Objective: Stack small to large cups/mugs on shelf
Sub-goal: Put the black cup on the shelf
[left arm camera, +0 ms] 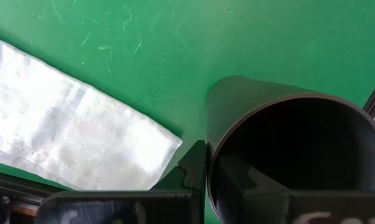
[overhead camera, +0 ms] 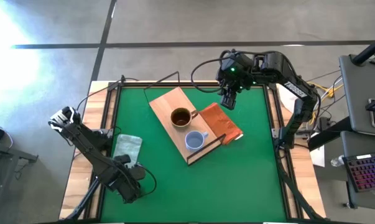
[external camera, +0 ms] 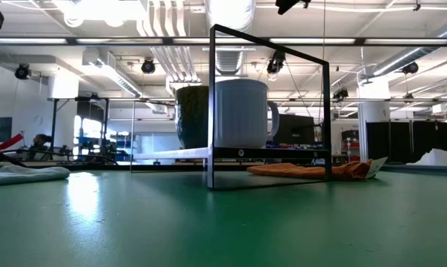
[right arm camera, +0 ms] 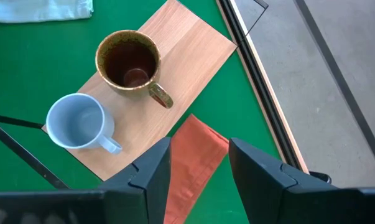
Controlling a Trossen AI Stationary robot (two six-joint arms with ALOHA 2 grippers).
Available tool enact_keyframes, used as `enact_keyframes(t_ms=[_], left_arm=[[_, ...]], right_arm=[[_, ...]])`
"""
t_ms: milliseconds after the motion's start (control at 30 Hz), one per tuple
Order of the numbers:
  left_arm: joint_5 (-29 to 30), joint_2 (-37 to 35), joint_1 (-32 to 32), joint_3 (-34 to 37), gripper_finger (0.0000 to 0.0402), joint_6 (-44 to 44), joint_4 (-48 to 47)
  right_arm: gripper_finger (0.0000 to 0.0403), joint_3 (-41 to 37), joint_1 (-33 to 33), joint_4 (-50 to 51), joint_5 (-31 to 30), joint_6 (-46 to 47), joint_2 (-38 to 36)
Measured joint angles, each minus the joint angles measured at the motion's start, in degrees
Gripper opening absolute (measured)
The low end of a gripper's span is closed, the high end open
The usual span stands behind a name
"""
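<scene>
High view showed the brown mug (overhead camera: 181, 116) and the light blue-grey mug (overhead camera: 194, 140) both standing upright on the shelf (overhead camera: 165, 99), a tan board lying at an angle on the green tabletop (overhead camera: 237, 180), nearer the far edge than the near one. The two mugs stood near each other, apart, with the blue-grey one nearer the board's near end.

Black cup (left arm camera: 293, 155) — left wrist view showed it right at the left gripper (left arm camera: 206, 186), one dark finger (left arm camera: 190, 168) against its outer wall and its open mouth filling the view beside it. The fingers appeared closed on the rim. That arm sat by the near left corner of the tabletop.

Handling, judged: the mugs looked glazed ceramic — stiff, smooth, breakable, moderately heavy. Best hold is probably a pinch across the rim wall, away from the handle. The black cup is taller and handleless, likely lighter, and may tip if released off-vertical.

Right gripper (right arm camera: 199, 168) hung above the far right part of the tabletop, fingers spread and holding nothing, looking down on the board.

Surroundings: an orange-brown cloth (overhead camera: 223, 124) lay touching the board's right side, and a pale folded cloth (overhead camera: 127, 147) lay on the tabletop near the left arm. A thin black wire frame (external camera: 267, 111) stood around the board; its bars could obstruct a sideways approach, so coming from above seems safer.
</scene>
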State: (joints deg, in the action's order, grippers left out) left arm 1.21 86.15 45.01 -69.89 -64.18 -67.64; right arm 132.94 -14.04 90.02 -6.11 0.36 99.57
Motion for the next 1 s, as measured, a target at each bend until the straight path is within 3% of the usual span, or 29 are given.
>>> enact_keyframes(t_ms=[467, 1000], left_arm=[[1.37, -0.94, -1.94, -0.28, 0.0000, 0.00, 1.69], [18.76, -14.54, -9.99, -0.61, 0.0000, -4.53, -3.05]], right_arm=[[0.0155, 0.00, 0.00, 0.00, 0.00, -0.26, 0.00], [0.0155, 0.00, -0.95, 0.00, -0.02, -0.89, 0.00]])
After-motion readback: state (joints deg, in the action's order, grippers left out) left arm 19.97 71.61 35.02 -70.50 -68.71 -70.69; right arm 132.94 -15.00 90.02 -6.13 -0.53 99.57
